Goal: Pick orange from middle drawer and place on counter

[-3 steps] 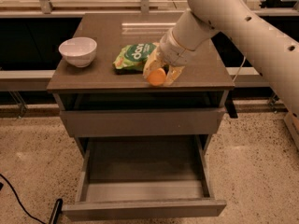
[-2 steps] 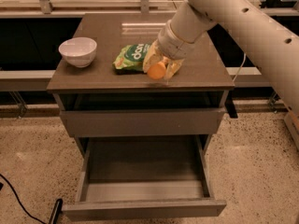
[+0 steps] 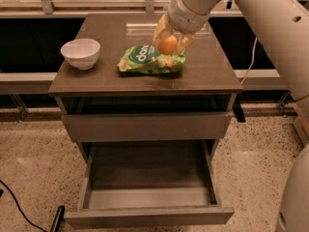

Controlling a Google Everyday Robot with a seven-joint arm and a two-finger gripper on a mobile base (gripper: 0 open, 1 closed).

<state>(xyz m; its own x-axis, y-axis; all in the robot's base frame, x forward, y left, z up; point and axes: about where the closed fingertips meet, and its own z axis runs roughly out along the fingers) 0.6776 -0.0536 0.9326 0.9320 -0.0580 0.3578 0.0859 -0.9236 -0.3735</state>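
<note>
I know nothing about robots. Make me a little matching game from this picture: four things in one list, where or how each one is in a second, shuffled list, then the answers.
Things:
1. orange
2. bowl
3. snack bag
4. open drawer

Places or states:
A. pulled out, nothing in it
B. lying on the middle of the counter
C. held in the gripper, up over the counter
D. standing on the counter's left side

Pairs: 1-C, 2-D, 3-B, 4-A.
</note>
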